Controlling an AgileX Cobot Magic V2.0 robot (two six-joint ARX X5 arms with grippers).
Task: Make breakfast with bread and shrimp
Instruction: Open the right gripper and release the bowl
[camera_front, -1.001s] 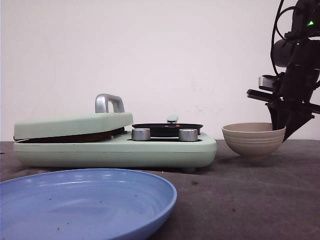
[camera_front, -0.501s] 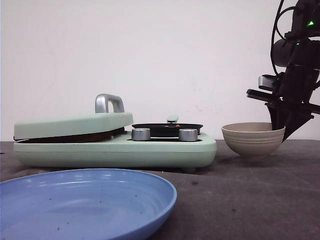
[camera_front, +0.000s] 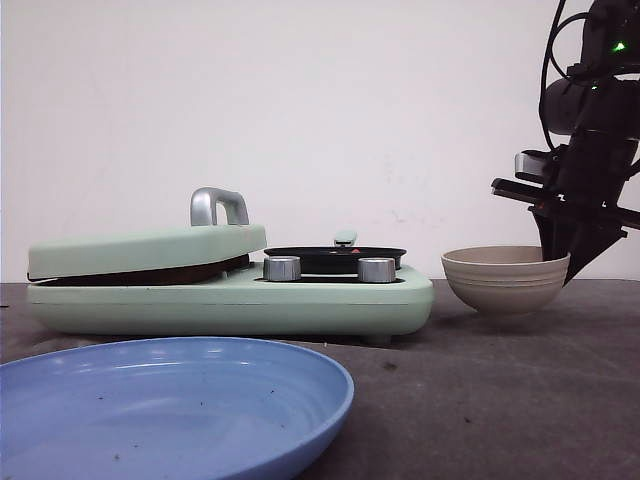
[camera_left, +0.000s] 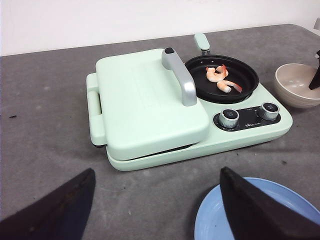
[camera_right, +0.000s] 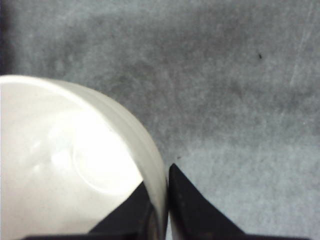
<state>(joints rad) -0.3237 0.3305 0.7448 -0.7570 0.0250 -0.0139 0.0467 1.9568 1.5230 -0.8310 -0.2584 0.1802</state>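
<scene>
The right end effector (camera_right: 160, 210) is clamped on the rim of the beige bowl (camera_front: 506, 279), one finger inside the wall and one outside, as the right wrist view shows; the bowl looks empty there. The shrimp (camera_left: 221, 79) lie in the small black pan (camera_left: 222, 78) of the green breakfast maker (camera_front: 230, 290), and the bread cannot be seen, possibly because it is under the closed lid (camera_left: 150, 100). The grip holds only a thin edge of a smooth round wall, so the bowl could rotate around the fingers or slip out if the arm lifts or swings fast. In the front view its base seems just off the counter (camera_front: 500, 400) or barely resting on it; I cannot tell which, so a drop could make it roll toward the breakfast maker and its knobs. The left end effector (camera_left: 155, 210) has its fingers wide apart above the counter, near the blue plate (camera_left: 255, 210), holding nothing
</scene>
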